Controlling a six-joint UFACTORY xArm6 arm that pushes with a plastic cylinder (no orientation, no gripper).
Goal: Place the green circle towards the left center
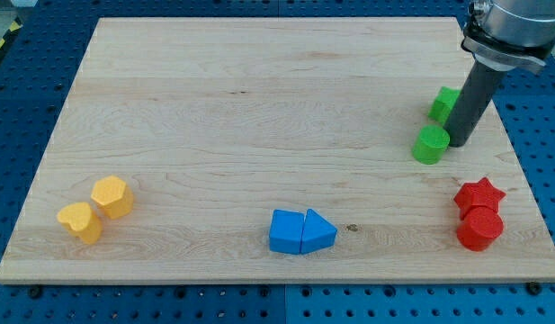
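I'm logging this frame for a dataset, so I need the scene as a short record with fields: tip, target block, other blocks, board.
tip: my tip at the view's right, just right of the green circle, apparently touching it
target: green circle, far from the left centre
behind rod: second green block, partly hidden, shape unclear
right edge: red star above red cylinder
bottom centre: blue cube and blue triangle, touching
bottom left: yellow heart, yellow hexagon
board: wooden board

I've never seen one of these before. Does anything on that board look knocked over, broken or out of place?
Nothing stands out. The blocks sit in tidy pairs on the wooden board, all intact. My tip rests just to the view's right of the green circle.
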